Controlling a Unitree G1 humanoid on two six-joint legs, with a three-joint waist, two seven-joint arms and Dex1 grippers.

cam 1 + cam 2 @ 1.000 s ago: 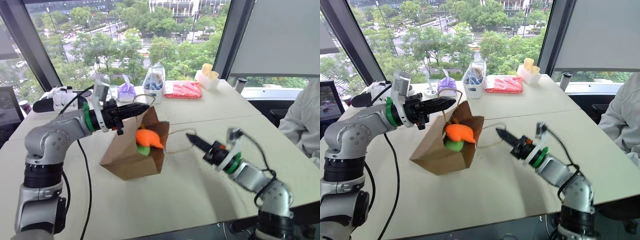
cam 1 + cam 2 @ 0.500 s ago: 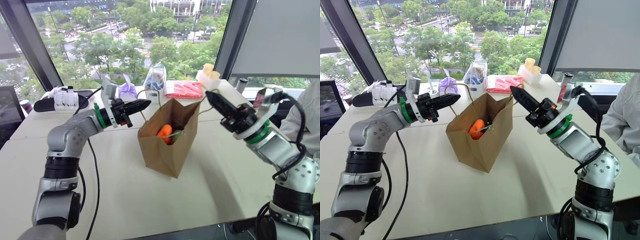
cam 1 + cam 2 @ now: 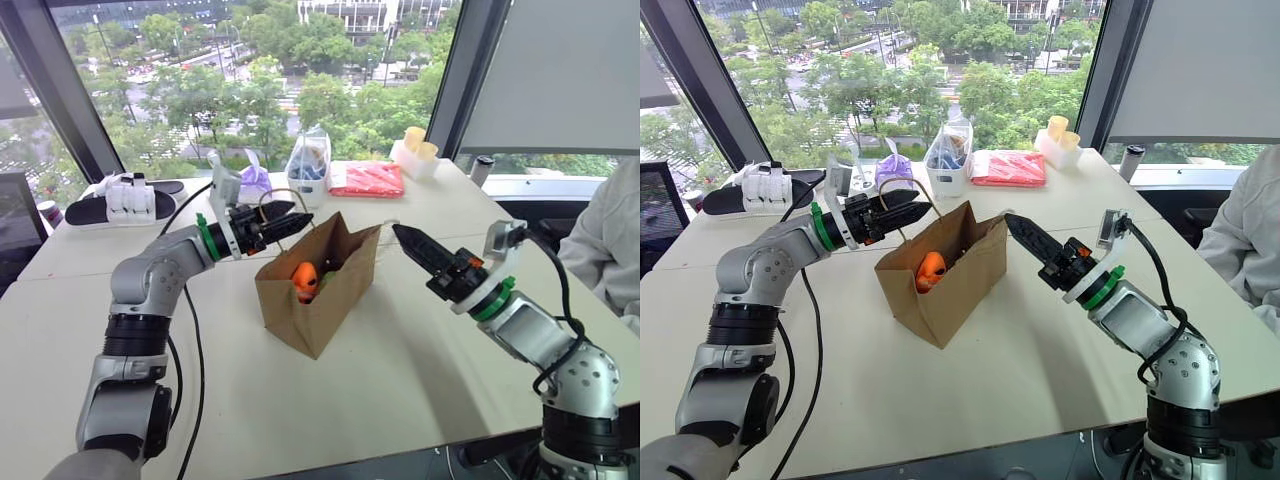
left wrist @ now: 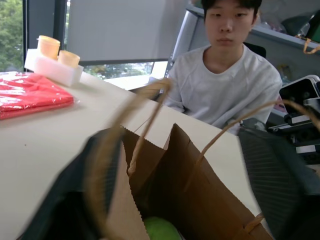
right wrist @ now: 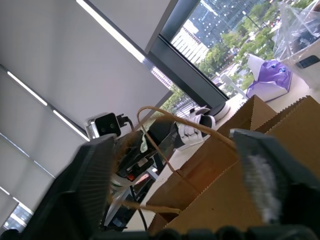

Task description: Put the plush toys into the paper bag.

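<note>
Both grippers stand with their fingers spread apart and grasp nothing. The left gripper (image 3: 290, 221) hovers at the paper bag (image 3: 318, 290) on the side toward the far edge of the table (image 3: 400, 380), its black fingers (image 4: 65, 210) parted on either side of one twisted-paper handle (image 4: 147, 112). The right gripper (image 3: 408, 240) points at the bag's mouth from the other side, fingers (image 5: 85, 180) wide, with the second handle looping between them; whether any finger touches a handle I cannot tell.

The bag stands upright near the middle of the table, mouth open. Inside it lie the plush toys: the orange toy (image 3: 304, 280) shows at the opening, and the green toy (image 4: 161, 230) sits low in the bag.

The table is pale, smooth and matte. Along its far edge, under tall windows looking onto trees and buildings, sit a purple pouch (image 3: 253, 184), a clear plastic bag (image 3: 309, 160), a red packet (image 3: 366, 179) and a white tray with yellow cups (image 3: 415, 152). At the far left corner rests a white-and-black sandal (image 3: 125, 197). A person in a light grey sweatshirt (image 4: 227, 80) sits at the table's right edge.

The bag is creased brown kraft paper with a saw-toothed rim; the toys look soft and rounded.
</note>
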